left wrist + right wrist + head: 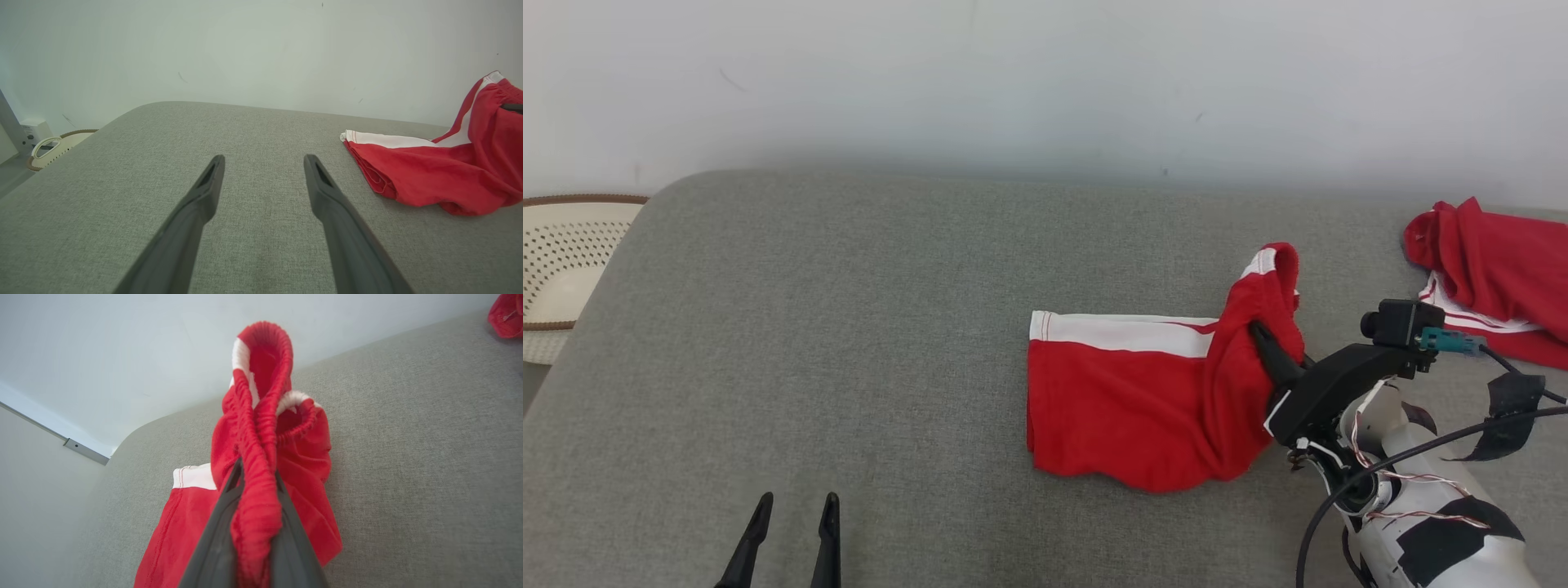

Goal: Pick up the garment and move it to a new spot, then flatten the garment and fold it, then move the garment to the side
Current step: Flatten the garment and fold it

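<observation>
The garment (1127, 400) is a pair of red shorts with white side stripes, lying on the grey cushioned surface (849, 343). My right gripper (1258, 333) is shut on its elastic waistband, lifting that end while the leg end rests flat. In the right wrist view the bunched waistband (261, 428) rises from between my fingers (222, 522). My left gripper (794, 505) stands open at the lower left, well apart from the shorts (429, 171), with nothing between its fingers (204, 192).
A second red and white garment (1494, 278) lies crumpled at the far right edge. A cream perforated basket (564, 261) stands off the surface's left end. A pale wall (1045, 82) runs behind.
</observation>
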Controlling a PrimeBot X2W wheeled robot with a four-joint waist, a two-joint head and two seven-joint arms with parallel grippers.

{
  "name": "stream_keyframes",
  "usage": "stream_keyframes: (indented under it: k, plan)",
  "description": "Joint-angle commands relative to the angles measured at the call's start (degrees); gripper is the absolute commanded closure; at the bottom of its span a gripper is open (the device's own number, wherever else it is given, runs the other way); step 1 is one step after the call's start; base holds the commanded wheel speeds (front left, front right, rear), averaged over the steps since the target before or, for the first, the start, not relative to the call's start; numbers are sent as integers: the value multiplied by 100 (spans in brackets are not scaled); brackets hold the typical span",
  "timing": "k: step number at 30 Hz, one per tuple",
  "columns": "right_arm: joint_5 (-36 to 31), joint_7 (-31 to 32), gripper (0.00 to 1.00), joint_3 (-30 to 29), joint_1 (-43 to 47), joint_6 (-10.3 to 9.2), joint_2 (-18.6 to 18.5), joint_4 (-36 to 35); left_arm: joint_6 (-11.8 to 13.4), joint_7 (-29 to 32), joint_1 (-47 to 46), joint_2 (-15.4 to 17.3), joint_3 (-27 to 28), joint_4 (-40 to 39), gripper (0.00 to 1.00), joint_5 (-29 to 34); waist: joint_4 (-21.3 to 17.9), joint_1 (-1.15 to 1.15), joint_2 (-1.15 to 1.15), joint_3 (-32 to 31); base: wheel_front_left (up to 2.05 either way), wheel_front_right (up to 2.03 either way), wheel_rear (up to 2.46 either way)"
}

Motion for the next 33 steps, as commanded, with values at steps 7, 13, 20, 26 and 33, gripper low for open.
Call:
stream_keyframes:
  k: [7, 13, 20, 26, 33]
  plan:
    - [218, 120, 100, 371, 90, 1, 33, -366, -13, -24, -120, -6, -138, 59, 0, -49, 259, 0, 0, 61, 0, 0, 0]
    - [39, 76, 100, 489, -125, 1, 272, -86, -1, -24, -217, -7, -330, 100, 0, -90, 461, 0, 0, 124, 0, 0, 0]
    - [-169, -71, 100, 571, -339, 1, 586, 520, 0, -24, -370, -8, -544, 213, 0, -150, 689, 0, 0, 174, 0, 0, 0]
    - [-312, -317, 100, 583, -468, 2, 807, 1105, -25, -24, -454, -7, -627, 295, 0, -171, 856, 0, 0, 203, 0, 0, 0]
    - [-329, -567, 76, 657, -585, 2, 917, 1524, 1, -24, -507, -7, -664, 354, 0, -193, 929, 0, 0, 201, 0, 0, 0]
